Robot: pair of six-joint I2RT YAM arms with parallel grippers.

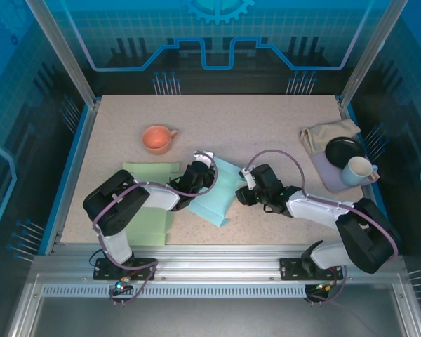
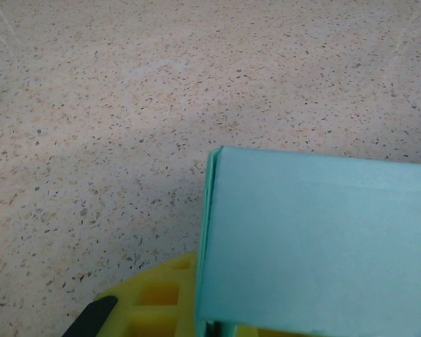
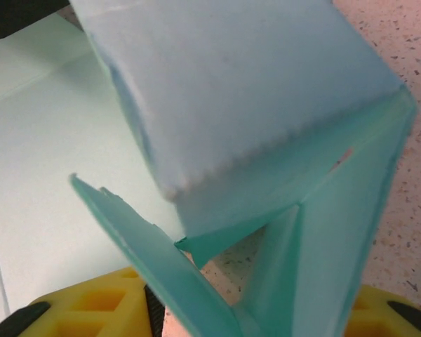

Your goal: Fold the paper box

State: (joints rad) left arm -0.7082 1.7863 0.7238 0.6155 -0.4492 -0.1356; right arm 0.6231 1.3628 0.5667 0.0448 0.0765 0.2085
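Paper box (image 1: 219, 200) sits below and right of the orange cup (image 1: 156, 139); left gripper (image 1: 201, 179) pinches its cup-side edge, right gripper (image 1: 243, 194) stands half-wide around a far-side flap

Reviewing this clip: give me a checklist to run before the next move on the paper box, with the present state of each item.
1. Grip of left end effector on paper box: ok, shut.
2. Box flap lies between the fingers of the right end effector: ok.
3. That flap clamped: not ok, jaws apart.
4. Box fully folded: not ok, flaps hang loose.
5. Orange cup apart from box and arms: ok.
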